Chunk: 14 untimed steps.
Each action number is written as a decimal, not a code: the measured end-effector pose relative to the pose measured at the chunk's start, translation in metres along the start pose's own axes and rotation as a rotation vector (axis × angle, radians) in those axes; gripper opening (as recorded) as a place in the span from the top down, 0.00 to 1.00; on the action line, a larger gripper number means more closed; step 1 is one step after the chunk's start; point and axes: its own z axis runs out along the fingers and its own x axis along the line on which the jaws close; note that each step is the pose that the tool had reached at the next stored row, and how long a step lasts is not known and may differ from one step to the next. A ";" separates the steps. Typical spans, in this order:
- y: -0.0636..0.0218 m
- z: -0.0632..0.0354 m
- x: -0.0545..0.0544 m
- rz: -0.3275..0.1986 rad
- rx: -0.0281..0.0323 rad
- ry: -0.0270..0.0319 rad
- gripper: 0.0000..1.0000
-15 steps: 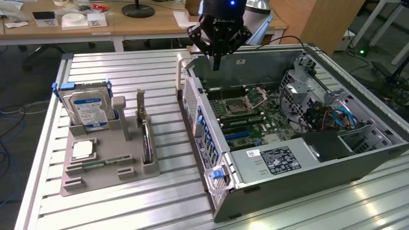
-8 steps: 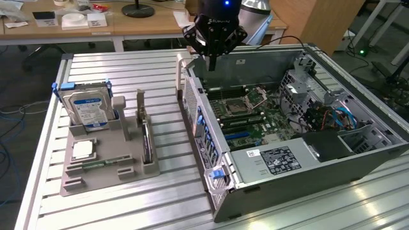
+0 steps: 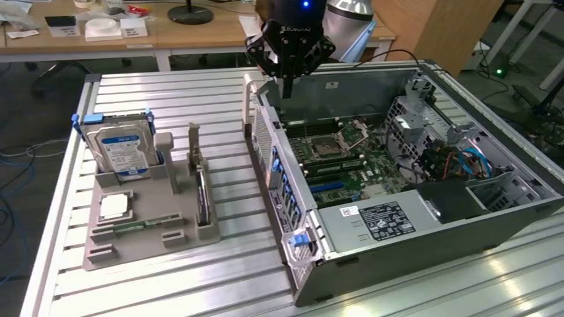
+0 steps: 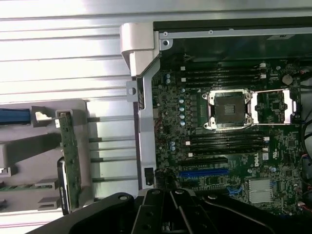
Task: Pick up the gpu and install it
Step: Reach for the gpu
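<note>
The fingers (image 3: 286, 82) are pressed together on nothing. The gripper (image 3: 286, 94), lettered Robotiq, hangs above the back wall of the open computer case (image 3: 291, 218). Nearest the exterior view, the power supply label (image 3: 387, 221) is too small to read. The gpu (image 3: 202, 198) stands on edge in the grey holder (image 3: 132, 247), well apart from the gripper. Behind it is the blue-and-white-labelled hard drive (image 3: 123, 148). The motherboard (image 4: 234, 146) reads Dell.

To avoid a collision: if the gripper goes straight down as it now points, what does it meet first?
Probably the motherboard, near the blue slot, just inside the case wall. Depth is unclear, so the gripper might touch the wall rim first.
</note>
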 end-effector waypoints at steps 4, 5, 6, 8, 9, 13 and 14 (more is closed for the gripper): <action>-0.0004 -0.0001 0.006 0.000 0.0000 0.0000 0.89; -0.0005 -0.0001 0.007 0.000 0.0000 0.0000 0.89; -0.0007 -0.0001 0.009 0.000 0.0001 0.0000 0.89; -0.0008 -0.0001 0.011 0.000 0.0000 0.0000 0.89; -0.0009 -0.0001 0.012 0.000 0.0000 0.0000 0.89; -0.0011 0.0000 0.015 0.000 0.0000 0.0001 0.89; -0.0012 0.0000 0.016 0.000 0.0000 0.0001 0.89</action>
